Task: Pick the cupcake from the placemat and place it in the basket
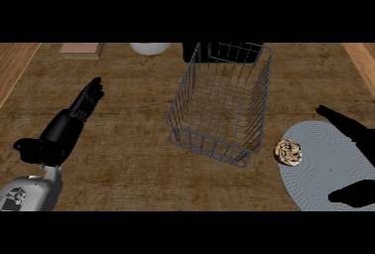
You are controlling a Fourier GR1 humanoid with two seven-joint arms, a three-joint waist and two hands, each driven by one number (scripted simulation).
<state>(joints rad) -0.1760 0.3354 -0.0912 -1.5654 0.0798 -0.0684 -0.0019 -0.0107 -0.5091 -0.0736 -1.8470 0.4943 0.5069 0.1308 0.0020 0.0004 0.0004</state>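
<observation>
Lower right on the placemat (322,168), right hand (351,131) spread to the right of the cupcake (288,152); I'd close evenly before lifting toward the basket (219,104).

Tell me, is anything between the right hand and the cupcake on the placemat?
Nothing visible. The cupcake sits near the placemat's left edge, and the open right hand spreads over the placemat, only bare mat between them.
</observation>
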